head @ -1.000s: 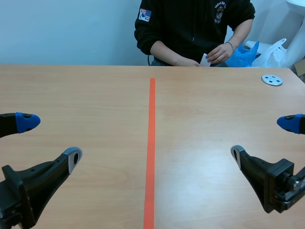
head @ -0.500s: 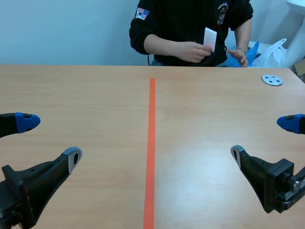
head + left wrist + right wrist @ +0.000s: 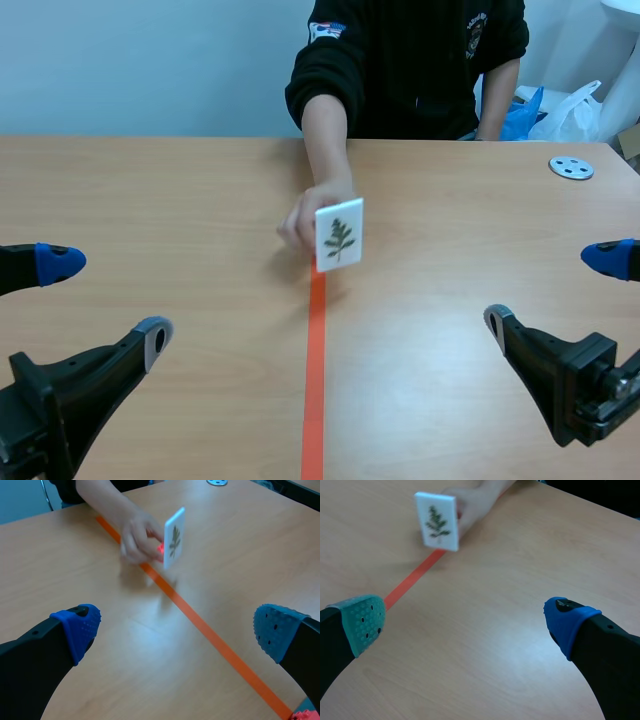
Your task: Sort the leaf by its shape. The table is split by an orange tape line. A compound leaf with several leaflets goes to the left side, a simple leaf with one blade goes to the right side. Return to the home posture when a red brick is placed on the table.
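Standing upright over the orange tape line (image 3: 315,370), near the table's middle and a little toward twelve o'clock: a white card (image 3: 339,235), pinched from behind by a person's hand (image 3: 300,222) stretched in from twelve o'clock across the table (image 3: 180,200). Printed on the card's face, toward six o'clock: a green sprig with several small leaflets along one stem. Cannot tell whether the card's lower edge touches the wood.

Parked low at eight o'clock: left gripper (image 3: 105,298), fingers spread wide, nothing between the pads. Seen past that gripper (image 3: 177,627): card (image 3: 174,537) and hand (image 3: 137,540) ahead at about twelve o'clock, well apart from the fingertips, with the tape line (image 3: 215,640) slanting from under the card toward the finger at four o'clock.

Parked low at four o'clock: right gripper (image 3: 550,292), likewise gaping, pads bare. Seen past it (image 3: 466,620): card (image 3: 437,521) ahead at eleven o'clock, hand (image 3: 470,502) just behind, tape line (image 3: 412,580) running down toward the grey-green pad at eight o'clock.

Lying flat near the table's far corner at two o'clock: a small metal disc (image 3: 571,167) with holes. Beyond the table edge at one o'clock: a blue bag (image 3: 510,115) beside a white plastic bag (image 3: 575,110).
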Motion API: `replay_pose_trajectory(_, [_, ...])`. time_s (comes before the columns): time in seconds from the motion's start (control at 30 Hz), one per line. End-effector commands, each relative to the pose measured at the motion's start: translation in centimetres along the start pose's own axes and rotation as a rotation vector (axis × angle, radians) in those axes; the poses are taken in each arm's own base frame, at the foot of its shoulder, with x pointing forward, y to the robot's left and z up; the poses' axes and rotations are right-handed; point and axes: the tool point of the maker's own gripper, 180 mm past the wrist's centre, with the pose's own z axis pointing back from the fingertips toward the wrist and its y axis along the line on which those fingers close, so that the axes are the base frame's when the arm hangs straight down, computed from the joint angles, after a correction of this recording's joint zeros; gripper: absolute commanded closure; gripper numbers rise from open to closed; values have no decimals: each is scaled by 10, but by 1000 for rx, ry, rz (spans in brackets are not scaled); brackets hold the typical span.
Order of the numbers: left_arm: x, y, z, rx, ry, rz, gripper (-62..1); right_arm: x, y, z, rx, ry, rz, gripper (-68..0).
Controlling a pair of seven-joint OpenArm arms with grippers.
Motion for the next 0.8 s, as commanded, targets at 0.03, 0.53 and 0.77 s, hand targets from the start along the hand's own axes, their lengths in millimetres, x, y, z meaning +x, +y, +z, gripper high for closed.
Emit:
replay_pose_trajectory(0.03, [8,-3,-1,-8,-25,3,-623,13,-2,-1,-6,-44,1,-679])
replay_pose_trajectory(0.53, [8,-3,-1,-7,-22,2,-623,21,-8,-14,0,-38,33,-679])
replay_pose_trajectory(0.77, [8,-3,-1,-7,-22,2,-623,7,4,-38,50,-19,33,-679])
